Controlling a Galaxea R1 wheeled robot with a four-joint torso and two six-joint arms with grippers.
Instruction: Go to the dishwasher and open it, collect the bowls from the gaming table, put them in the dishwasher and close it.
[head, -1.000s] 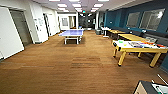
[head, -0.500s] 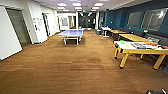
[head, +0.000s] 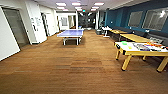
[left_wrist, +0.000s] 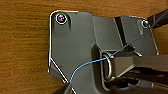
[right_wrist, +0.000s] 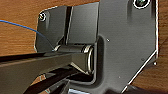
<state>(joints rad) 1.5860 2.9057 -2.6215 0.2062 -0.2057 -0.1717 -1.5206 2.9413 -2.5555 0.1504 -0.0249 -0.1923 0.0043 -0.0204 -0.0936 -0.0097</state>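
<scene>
Wood-plank floor (head: 75, 72) fills wide hall in head view. Gaming table (head: 142, 51), white top on yellow legs, stands near right, colourful boards and boxes on it; green bowl (head: 124, 43) sits at its near-left end, second bowl not clear to make out. Blue ping-pong table (head: 71, 33) far centre. More yellow tables (head: 132, 37) along right wall, farther back. Left wrist view: dark plate over wood floor, thin blue cable (left_wrist: 85, 65) across it; fingers' state cannot tell. Right wrist view: same plate and floor; fingers' state cannot tell.
</scene>
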